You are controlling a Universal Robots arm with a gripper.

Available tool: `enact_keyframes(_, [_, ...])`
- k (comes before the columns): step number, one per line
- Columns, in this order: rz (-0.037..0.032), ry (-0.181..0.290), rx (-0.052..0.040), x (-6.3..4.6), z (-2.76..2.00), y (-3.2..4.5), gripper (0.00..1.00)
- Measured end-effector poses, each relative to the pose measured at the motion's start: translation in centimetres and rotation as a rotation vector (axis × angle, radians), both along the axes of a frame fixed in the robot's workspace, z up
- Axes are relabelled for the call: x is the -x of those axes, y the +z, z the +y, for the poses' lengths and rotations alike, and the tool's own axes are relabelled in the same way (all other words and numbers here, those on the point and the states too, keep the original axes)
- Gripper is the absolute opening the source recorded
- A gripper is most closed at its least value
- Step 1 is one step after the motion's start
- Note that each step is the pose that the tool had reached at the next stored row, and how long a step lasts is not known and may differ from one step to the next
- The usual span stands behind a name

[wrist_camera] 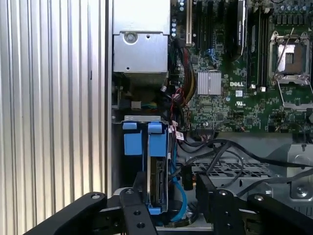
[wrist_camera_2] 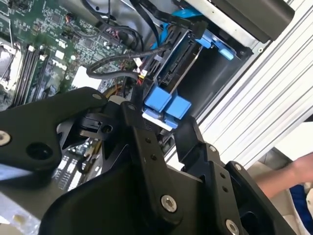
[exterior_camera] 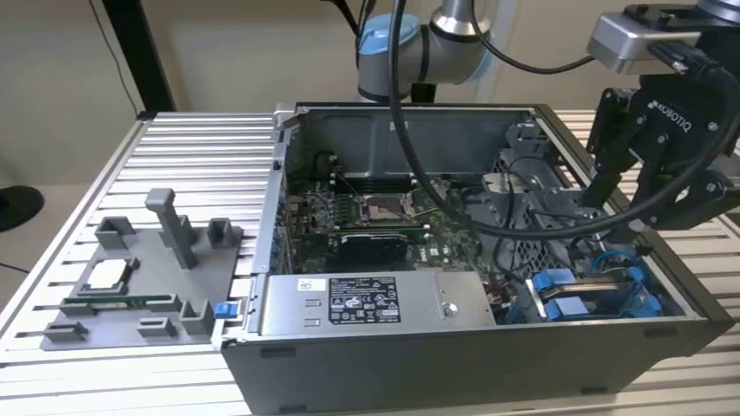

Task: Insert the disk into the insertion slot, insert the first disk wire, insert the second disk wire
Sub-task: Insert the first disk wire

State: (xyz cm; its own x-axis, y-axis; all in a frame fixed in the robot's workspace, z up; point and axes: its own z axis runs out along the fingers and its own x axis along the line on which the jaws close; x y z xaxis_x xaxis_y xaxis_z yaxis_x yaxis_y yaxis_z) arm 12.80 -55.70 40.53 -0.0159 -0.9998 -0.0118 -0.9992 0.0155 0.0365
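We are showing the gripper [wrist_camera: 166,190], spread wide above the disk [wrist_camera: 157,171] standing on edge in the insertion slot [wrist_camera: 132,142] at a front corner of the computer case [exterior_camera: 463,364]; we are judging it stiff, weighty, shock-fragile, best gripped by its blue frame.

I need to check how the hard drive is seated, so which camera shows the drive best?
The first wrist view: the hard drive stands edge-on in its blue frame, nearly all in sight. The second wrist view shows it slanted, partly behind the gripper. The exterior view shows mostly the frame.
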Motion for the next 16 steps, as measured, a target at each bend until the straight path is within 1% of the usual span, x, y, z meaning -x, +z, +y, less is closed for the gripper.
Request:
enact_keyframes(1, [-0.0029, 0.006, -0.0002, 0.1, 0.05, -0.19, 1.00])
enact_keyframes(4, [-0.0157, 0.026, -0.0032, 0.3, 0.15, -0.74, 1.00])
enact_keyframes(7, [-0.0244, 0.041, -0.0045, 0.6, 0.29, -1.27, 1.00])
enact_keyframes(8, [-0.0257, 0.044, -0.0045, 0.6, 0.38, -1.42, 1.00])
enact_keyframes(11, [-0.0259, 0.048, -0.0045, 0.6, 0.54, -1.46, 1.00])
enact_keyframes(13, [-0.0267, 0.052, -0.0046, 0.6, 0.78, -1.52, 1.00])
enact_keyframes(16, [-0.0313, 0.060, -0.0049, 0.7, 1.06, -1.62, 1.00])
